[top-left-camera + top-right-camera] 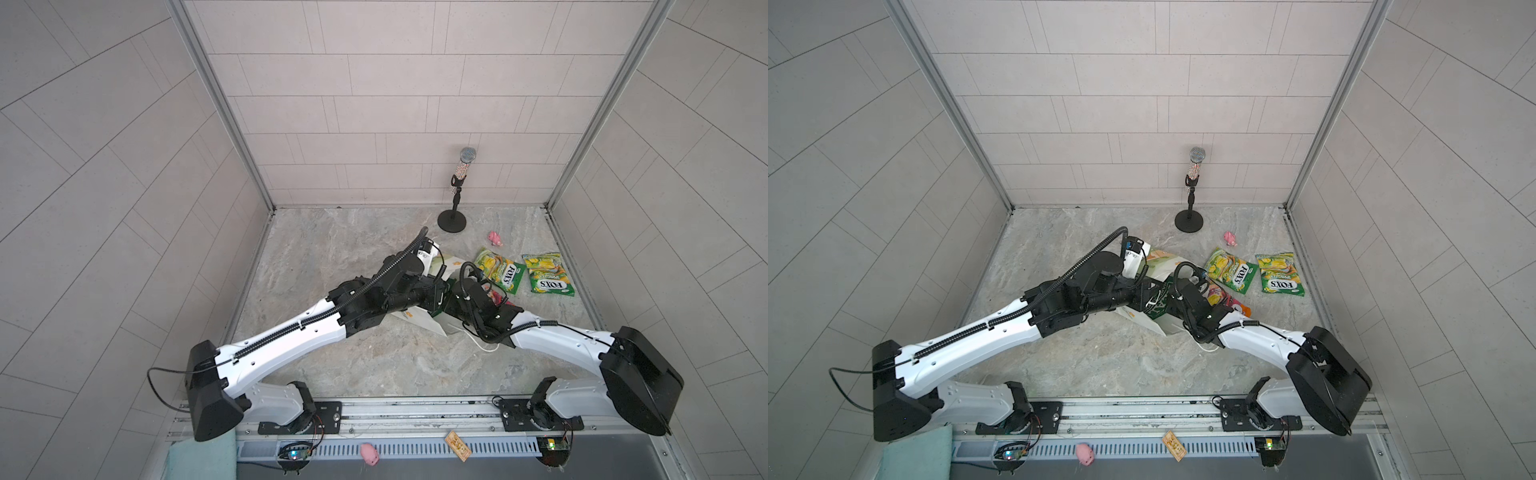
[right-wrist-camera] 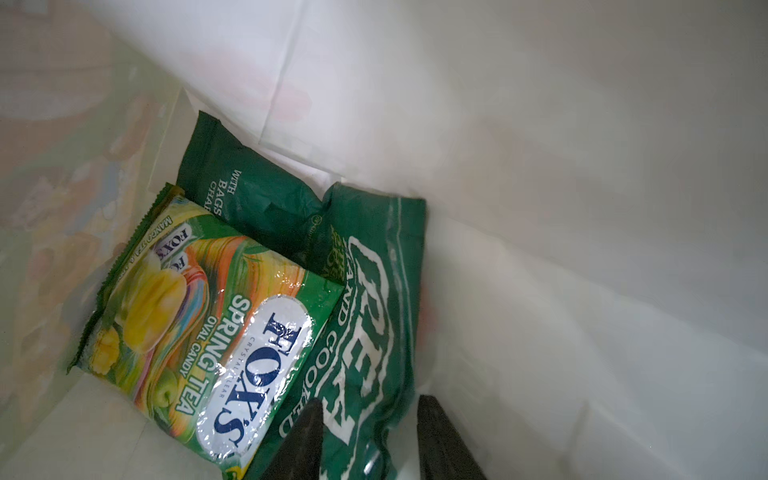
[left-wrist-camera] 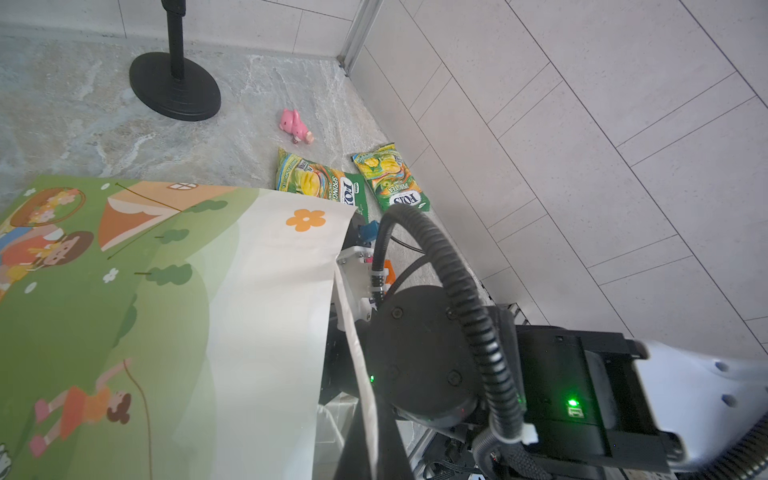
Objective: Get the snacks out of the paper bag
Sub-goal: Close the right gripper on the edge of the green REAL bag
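1. paper bag (image 1: 419,323): lies on its side at mid-frame in both top views, on the marbled table (image 1: 332,249). Both arms cross over it, so only a white corner and an illustrated flap show there. In the left wrist view its wide landscape side fills much of the picture and is cut off at the edges.
2. REAL crisp packet (image 2: 365,299): inside the bag, dark green, crumpled. Its lettering is partly covered and partly cut off.
3. inner FOX'S packet (image 2: 199,332): inside the bag, yellow-green, lying over one edge of the crisp packet and touching it.
4. left-hand FOX'S packet (image 1: 497,271) and right-hand FOX'S packet (image 1: 548,275): yellow-green, flat on the table right of centre, outside the bag. They lie just beside each other, not touching.
5. orange-pink packet (image 1: 1219,297): on the table beside the bag, mostly under the right arm (image 1: 1262,338). Brand unreadable.
6. right gripper (image 2: 370,440): reaching inside the bag. Only the tips of its dark fingers (image 2: 309,436) show. They stand apart, either side of the crisp packet's edge. Contact cannot be made out.
7. left gripper: its dark fingers show at the bottom of the left wrist view, by the bag's edge. Fingers closed together; on what, cannot be told.
8. pink toy (image 1: 494,238) and microphone stand (image 1: 452,220): upper right of the table, well apart from the bag.
9. second pink toy (image 1: 369,454): bottom edge of the frame, on the front rail.
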{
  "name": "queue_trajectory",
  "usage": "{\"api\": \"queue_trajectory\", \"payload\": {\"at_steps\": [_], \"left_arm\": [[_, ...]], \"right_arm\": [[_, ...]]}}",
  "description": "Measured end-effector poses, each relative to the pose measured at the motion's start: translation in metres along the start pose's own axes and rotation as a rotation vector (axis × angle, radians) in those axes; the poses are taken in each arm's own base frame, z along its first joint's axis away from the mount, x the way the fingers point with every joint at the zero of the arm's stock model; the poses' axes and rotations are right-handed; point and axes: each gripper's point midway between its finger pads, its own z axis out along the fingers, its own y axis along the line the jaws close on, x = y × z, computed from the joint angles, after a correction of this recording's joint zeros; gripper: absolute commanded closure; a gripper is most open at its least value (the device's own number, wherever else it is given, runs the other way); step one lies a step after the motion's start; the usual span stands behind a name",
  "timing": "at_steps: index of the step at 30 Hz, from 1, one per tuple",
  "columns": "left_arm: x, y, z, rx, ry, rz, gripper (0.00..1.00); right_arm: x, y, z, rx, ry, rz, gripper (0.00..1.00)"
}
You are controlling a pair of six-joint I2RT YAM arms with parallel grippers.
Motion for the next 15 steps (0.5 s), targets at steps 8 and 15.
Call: {"api": "queue_trajectory", "payload": {"at_steps": [8, 15], "left_arm": [[0.001, -0.001, 0.0, 0.006, 0.004, 0.007, 1.0], [0.001, -0.001, 0.0, 0.004, 0.003, 0.01, 1.0]], "right_arm": [[0.002, 0.004, 0.015, 0.028, 0.017, -0.008, 0.61], [0.007, 0.006, 0.025, 0.038, 0.048, -0.042, 0.98]]}}
